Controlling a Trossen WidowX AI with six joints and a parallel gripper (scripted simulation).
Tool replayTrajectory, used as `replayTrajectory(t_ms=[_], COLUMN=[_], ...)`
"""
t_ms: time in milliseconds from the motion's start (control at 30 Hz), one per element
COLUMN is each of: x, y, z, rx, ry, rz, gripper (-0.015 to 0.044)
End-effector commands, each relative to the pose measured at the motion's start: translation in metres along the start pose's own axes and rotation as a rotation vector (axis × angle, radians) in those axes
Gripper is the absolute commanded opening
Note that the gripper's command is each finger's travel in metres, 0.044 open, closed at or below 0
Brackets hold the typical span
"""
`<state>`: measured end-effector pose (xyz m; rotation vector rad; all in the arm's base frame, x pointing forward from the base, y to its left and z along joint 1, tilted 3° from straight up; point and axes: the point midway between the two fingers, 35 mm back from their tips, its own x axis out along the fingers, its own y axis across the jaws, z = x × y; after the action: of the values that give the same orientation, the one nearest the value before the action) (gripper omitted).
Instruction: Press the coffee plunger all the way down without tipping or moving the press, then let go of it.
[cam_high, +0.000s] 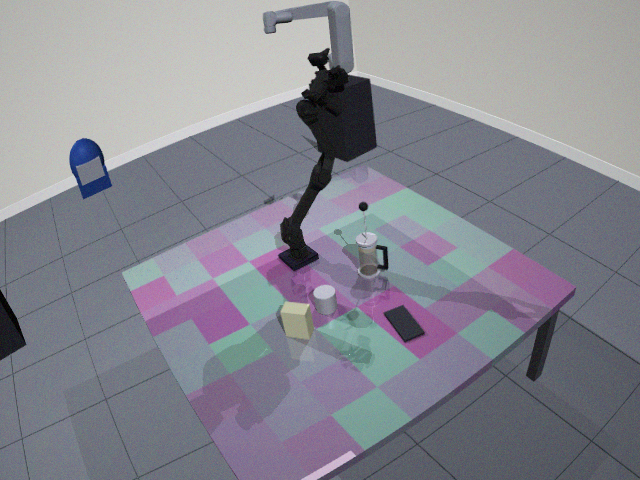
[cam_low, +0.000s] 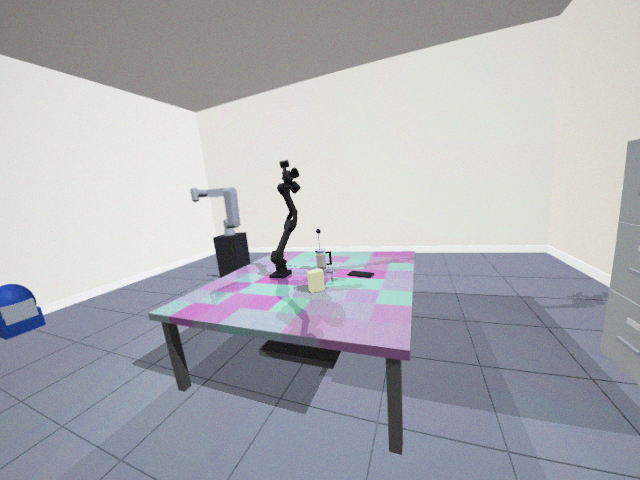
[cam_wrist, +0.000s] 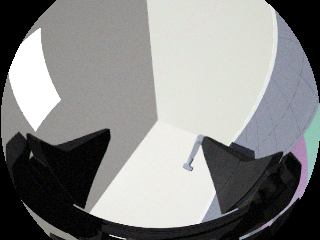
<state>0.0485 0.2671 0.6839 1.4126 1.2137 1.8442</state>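
Jaws spread wide and holding nothing: in the wrist view the two dark fingers stand far apart at the lower edge, with only wall, ceiling and a distant grey arm between them. The gripper (cam_high: 320, 57) sits at the top of the black arm (cam_high: 305, 201), which reaches almost straight up from its base on the counter (cam_high: 527, 289), so the camera looks at the room's far corner and not at the work below.

The coffee press (cam_high: 369, 255) stands upright on the counter, to the right of the arm's base and well apart from the gripper. Its handle points right, and its plunger knob (cam_high: 363, 206) rides high on a thin rod above the lid, so the plunger looks fully raised and the pressing is not yet begun.

Nearer than the press are a grey cylinder (cam_high: 324, 299), a pale yellow box (cam_high: 297, 319) just beside it, and a flat black slab (cam_high: 404, 322) to the right. None touches the press, so the path from above looks free.

Judging from this, the arm must fold forward and bring the gripper over the knob. A vertical approach matters: a push that is off the rod's axis could tip or slide the tall, narrow press. The spread fingers may suit either closing on the small knob or bearing straight down on it.
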Motion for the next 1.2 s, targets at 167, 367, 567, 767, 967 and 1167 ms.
replayTrajectory(t_ms=[167,367,567,767,967,1167], x=[-0.002,-0.027,-0.078,-0.146,-0.206,-0.288], y=[0.042,0.080,0.121,0.157,0.177,0.186], z=[-0.070,-0.128,-0.180,-0.201,-0.193,-0.155], rx=[0.013,0.106,0.242,0.439,0.601,0.837], ry=[0.165,0.339,0.574,0.813,0.954,1.166], rz=[0.216,0.432,0.681,0.908,1.112,1.380], gripper=[0.0440,0.0440,0.0440,0.0440,0.0440,0.0440])
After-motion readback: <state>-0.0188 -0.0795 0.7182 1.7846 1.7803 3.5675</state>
